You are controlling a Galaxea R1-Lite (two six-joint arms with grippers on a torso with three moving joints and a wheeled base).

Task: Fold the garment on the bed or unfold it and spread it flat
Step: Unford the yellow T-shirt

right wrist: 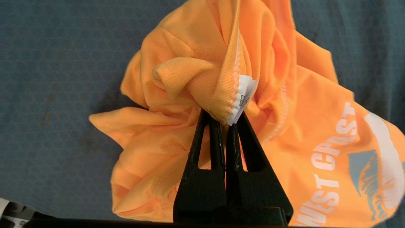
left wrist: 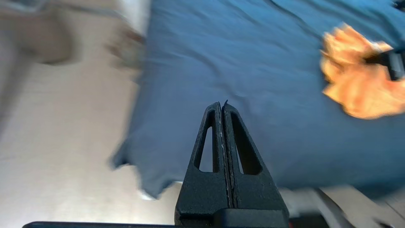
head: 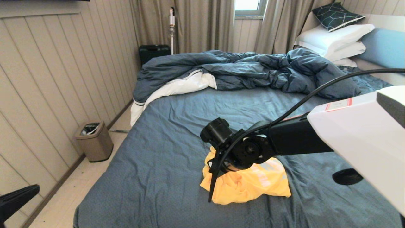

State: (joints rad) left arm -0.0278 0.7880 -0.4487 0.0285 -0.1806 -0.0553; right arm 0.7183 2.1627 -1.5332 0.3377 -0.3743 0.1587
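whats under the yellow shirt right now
The slate-blue sheet of the bed shows all around the crumpled T-shirt; whatever lies directly beneath it is covered. The right gripper pinches its fabric.

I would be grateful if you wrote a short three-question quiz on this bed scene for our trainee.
1. True or false: the right gripper is shut on the crumpled yellow-orange T-shirt of thin fabric.
2. What does the closed left gripper hold: A) the T-shirt, B) nothing, C) the dark blue duvet?
3. Fill in: the T-shirt lies bunched on the wrinkled slate-blue ____ of the bed.

Key
1. True: its fingers pinch a fold by the white label.
2. B: it is above the bed's edge, apart from the T-shirt.
3. sheet.
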